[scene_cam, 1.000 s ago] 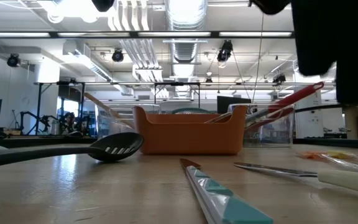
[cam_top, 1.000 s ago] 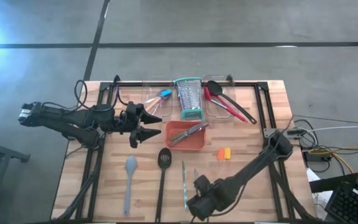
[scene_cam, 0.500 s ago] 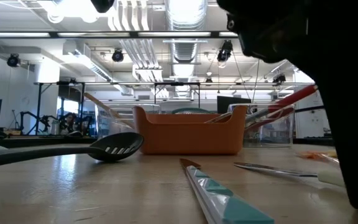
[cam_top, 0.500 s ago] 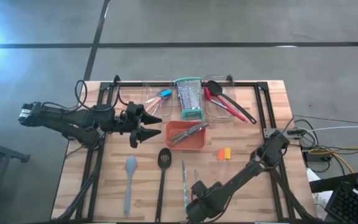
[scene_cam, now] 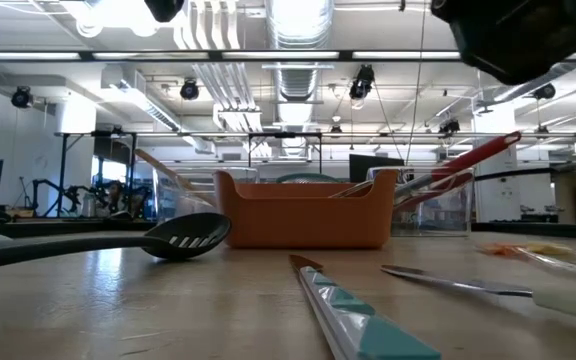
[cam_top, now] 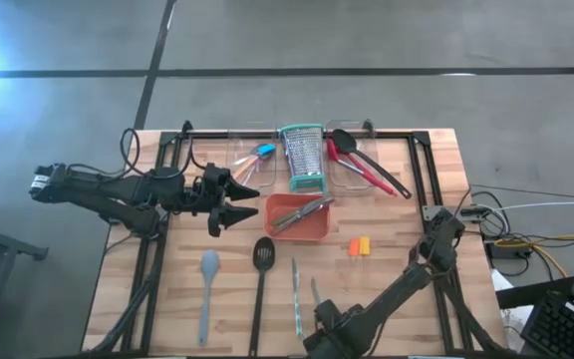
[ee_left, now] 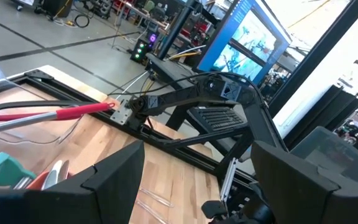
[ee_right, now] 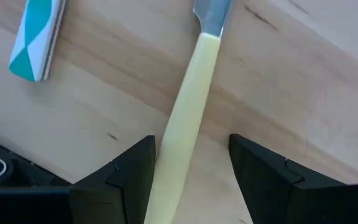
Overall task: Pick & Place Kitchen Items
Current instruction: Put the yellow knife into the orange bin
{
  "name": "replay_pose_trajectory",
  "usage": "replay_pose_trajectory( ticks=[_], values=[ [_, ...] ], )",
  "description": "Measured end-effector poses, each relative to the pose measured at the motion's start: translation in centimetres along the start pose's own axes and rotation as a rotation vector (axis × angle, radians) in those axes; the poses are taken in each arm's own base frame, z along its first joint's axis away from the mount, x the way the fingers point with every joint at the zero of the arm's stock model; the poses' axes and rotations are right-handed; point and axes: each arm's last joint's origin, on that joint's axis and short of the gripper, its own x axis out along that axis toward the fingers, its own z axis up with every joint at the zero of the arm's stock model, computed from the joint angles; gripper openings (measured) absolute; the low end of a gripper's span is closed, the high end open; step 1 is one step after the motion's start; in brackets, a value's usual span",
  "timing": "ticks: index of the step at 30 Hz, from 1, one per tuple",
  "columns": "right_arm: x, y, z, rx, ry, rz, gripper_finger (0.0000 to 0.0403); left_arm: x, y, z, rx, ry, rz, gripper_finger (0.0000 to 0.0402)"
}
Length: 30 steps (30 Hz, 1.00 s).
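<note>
The sorting looks partly done. A couple of knives lie in the orange tray (cam_top: 298, 217), red and black spoons (cam_top: 365, 165) rest in one clear bin and pink and blue tools (cam_top: 257, 155) in another. Left on the table (cam_top: 407, 209) are a grey spatula (cam_top: 207, 289), a black slotted turner (cam_top: 261, 284), a teal-handled tool (cam_top: 295, 299) and a cream-handled knife (ee_right: 188, 118).

The right gripper (ee_right: 188, 180) sits low at the near edge, fingers spread either side of that knife's handle, not yet closed. The left gripper (cam_top: 229, 199) waits open beside the tray. The steel grater (cam_top: 303, 158) stands between the bins; nothing blocks the knife.
</note>
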Motion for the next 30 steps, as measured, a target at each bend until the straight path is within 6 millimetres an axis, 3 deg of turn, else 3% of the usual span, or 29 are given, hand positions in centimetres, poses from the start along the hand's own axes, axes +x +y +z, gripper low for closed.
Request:
replay_pose_trajectory(
  ticks=[5,11,20,30],
  values=[
    [0.6,-0.4,0.0,0.009,0.005,-0.016,0.0162,0.0,0.0,0.0,0.000,0.000,0.000,0.0300],
    [1.1,-0.6,0.2,-0.029,-0.001,-0.020,0.0039,0.0,0.0,0.0,-0.014,0.001,-0.001,0.0300],
    [0.7,-0.7,0.0,-0.025,-0.013,-0.010,0.0040,0.0,0.0,-0.1,-0.016,0.007,0.001,0.0300],
    [-2.0,-2.5,-0.6,0.001,-0.108,-0.073,0.0040,0.0,0.0,-0.1,-0.016,0.008,0.001,0.0300]
  ],
)
